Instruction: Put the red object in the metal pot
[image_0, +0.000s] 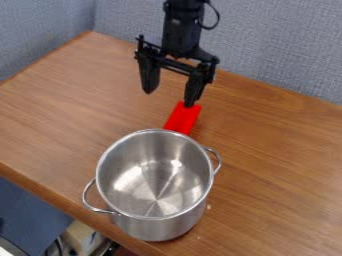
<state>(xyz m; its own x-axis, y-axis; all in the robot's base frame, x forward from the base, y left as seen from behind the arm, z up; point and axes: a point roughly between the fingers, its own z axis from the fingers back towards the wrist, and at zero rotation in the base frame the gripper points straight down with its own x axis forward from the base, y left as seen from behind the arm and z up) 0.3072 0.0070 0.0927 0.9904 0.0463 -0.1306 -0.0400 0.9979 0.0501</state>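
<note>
The red object (183, 117) is a bright red block lying on the wooden table (67, 100), just behind the rim of the metal pot (151, 186). That pot is round, shiny and empty, with two small loop handles, and stands near the table's front edge. My black gripper (173, 84) hangs pointing down directly above the far end of the red block, its two fingers spread wide and open with nothing between them. One fingertip (195, 95) overlaps the block's far end in the view; I cannot tell whether it touches.
The table's front edge runs diagonally close below the pot, with dark floor beyond. A grey-blue wall stands behind the table. Bare wood stretches to the left and right of the pot.
</note>
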